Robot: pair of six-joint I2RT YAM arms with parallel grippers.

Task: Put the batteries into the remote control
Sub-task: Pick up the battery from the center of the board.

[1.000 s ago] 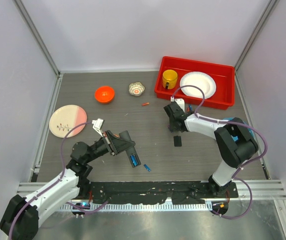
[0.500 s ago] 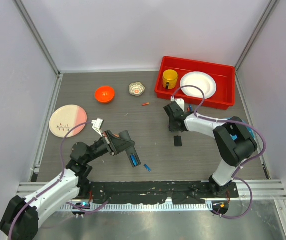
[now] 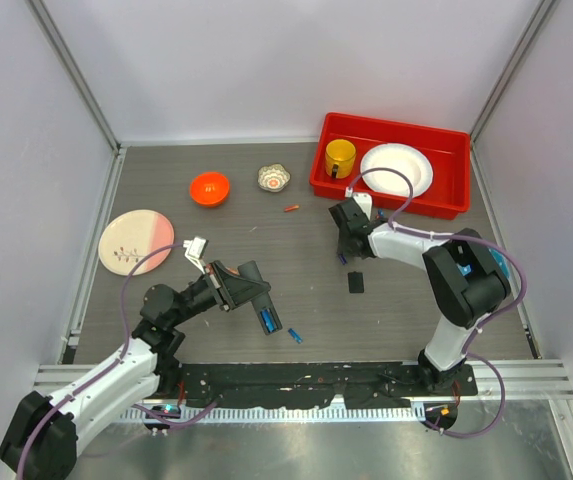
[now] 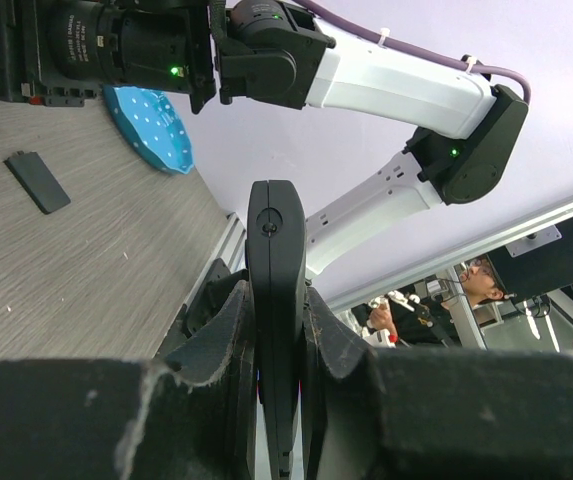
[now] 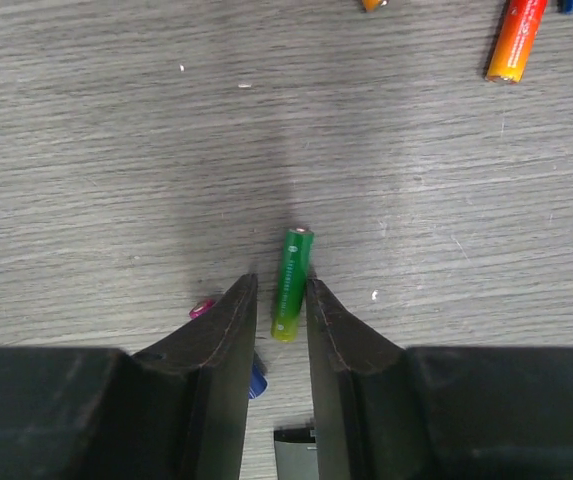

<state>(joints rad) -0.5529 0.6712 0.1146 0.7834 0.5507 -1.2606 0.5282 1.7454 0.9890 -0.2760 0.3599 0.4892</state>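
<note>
Right tool point(image 5: 280, 290) straddles the near end of the green battery point(image 5: 294, 258).

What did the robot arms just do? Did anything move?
The right hand slid a little farther from the robot, toward the red bin. It now straddles a green battery that is lying flat and has not been picked up. The left hand stayed put, still squeezing the remote control. The orange bowl and the plate did not move.
</note>
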